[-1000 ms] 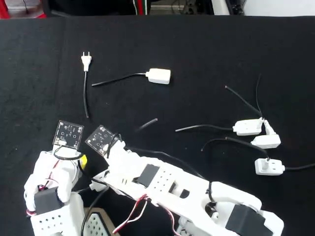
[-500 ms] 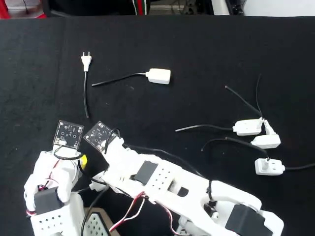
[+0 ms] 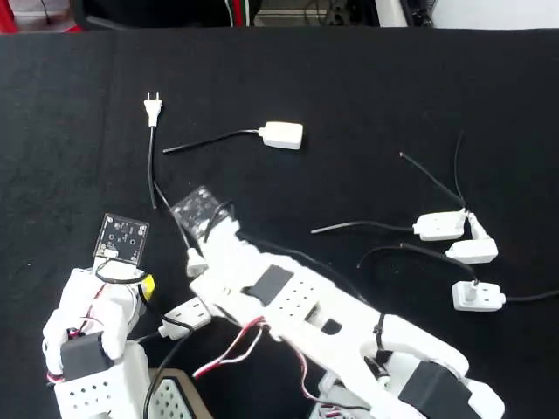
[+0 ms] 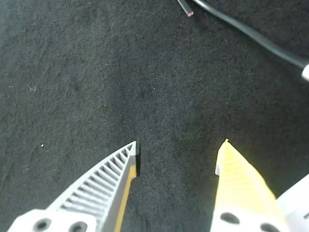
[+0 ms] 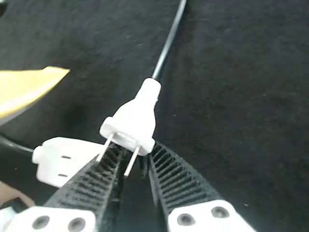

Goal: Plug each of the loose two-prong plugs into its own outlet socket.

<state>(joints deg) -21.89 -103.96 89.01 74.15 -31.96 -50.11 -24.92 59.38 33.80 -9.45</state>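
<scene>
Got the plug (image 5: 130, 123) pinched by its pronged end in the right claw (image 5: 138, 147), closed down to a sliver of a gap on it. Prongs aimed back toward the wrist, cord trailing away over the table (image 5: 231, 72). Can't tell whether fully lifted or just tipped up. Socket (image 5: 60, 162) lying just beside that claw, down by the arms' bases in the high view, slots facing up and easy to see. Left claw (image 4: 179, 144) spread wide, nothing in it, hovering over bare table close to the socket.

Step in hand, by the look of it: getting this plug into that socket. Doubtful from this grip, with prongs facing the wrong way and lying over the claw's fingers. So, probably: set the plug down, regrip on the body up near the cord, prongs out front. Clamp the socket with the left claw first, otherwise expect a light loose thing like that to skid away at the first push. Line both prongs up with both slots before pushing, then go in square and slow, no twisting. Keep an eye on the cord too, running right by the cord of the other plug (image 3: 153, 105), easy to snag. Save that one and the far socket (image 3: 281, 134) for later.
</scene>
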